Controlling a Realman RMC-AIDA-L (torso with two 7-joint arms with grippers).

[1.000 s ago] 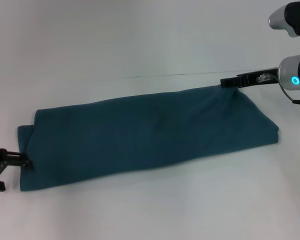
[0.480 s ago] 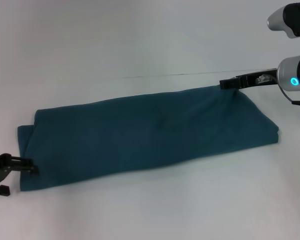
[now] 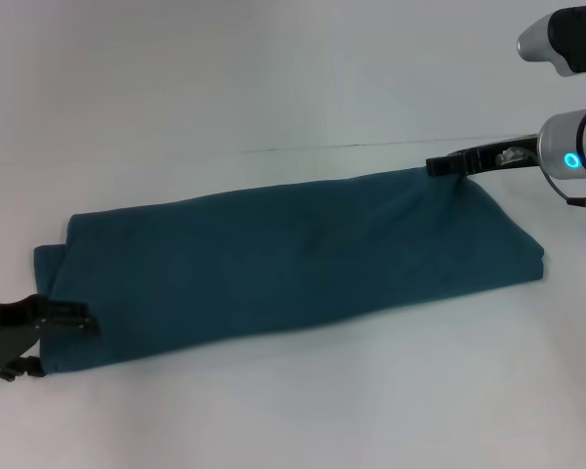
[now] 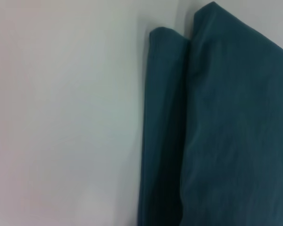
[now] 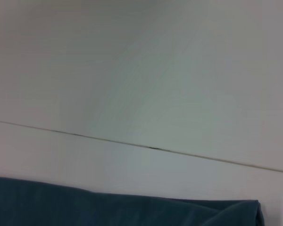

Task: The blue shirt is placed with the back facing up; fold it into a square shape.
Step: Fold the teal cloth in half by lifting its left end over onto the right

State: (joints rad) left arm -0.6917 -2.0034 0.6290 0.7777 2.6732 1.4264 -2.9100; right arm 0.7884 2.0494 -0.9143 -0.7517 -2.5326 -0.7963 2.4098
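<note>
Teal cotton blue shirt (image 3: 283,259), long soft band (claws (image 3: 70,320) (image 3: 447,165) at opposite corners, grip unclear).

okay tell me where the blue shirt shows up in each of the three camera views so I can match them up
Head view: the blue shirt lies as a long folded band across the middle, left gripper at its near left corner, right gripper at its far right corner.
Left wrist view: it fills the picture's right side, layered edges showing.
Right wrist view: only a strip along the bottom edge.
Shared landmark: the thin dark seam in the table.
</note>
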